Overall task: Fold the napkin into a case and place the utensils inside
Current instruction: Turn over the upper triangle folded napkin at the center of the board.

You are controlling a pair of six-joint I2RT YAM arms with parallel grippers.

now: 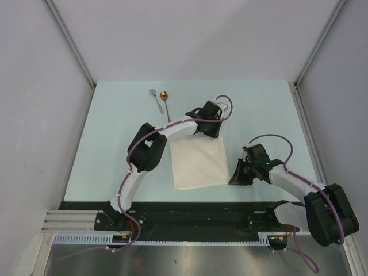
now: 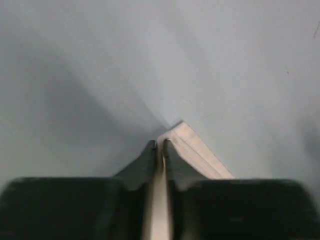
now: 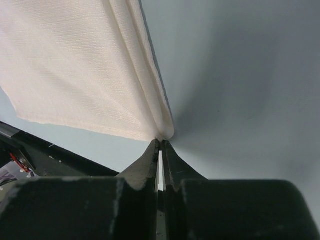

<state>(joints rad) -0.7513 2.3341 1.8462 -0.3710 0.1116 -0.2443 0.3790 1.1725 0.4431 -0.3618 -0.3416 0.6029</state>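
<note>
The cream napkin (image 1: 198, 163) lies flat mid-table as a folded, nearly square sheet. My left gripper (image 1: 214, 134) is at its far right corner, and in the left wrist view this gripper (image 2: 160, 145) is shut on the napkin (image 2: 196, 151), with cloth showing between the jaws. My right gripper (image 1: 233, 179) is at the near right corner. Seen from the right wrist, the gripper (image 3: 160, 142) is shut with the napkin (image 3: 75, 70) bunched at its tips. The utensils lie at the far left: a silver fork (image 1: 155, 99) beside a copper-bowled spoon (image 1: 165, 100).
The pale blue table (image 1: 115, 144) is bordered by white walls on the left, right and far sides. A black rail (image 1: 190, 210) with the arm bases runs along the near edge. The left arm's elbow (image 1: 148, 146) sits just left of the napkin.
</note>
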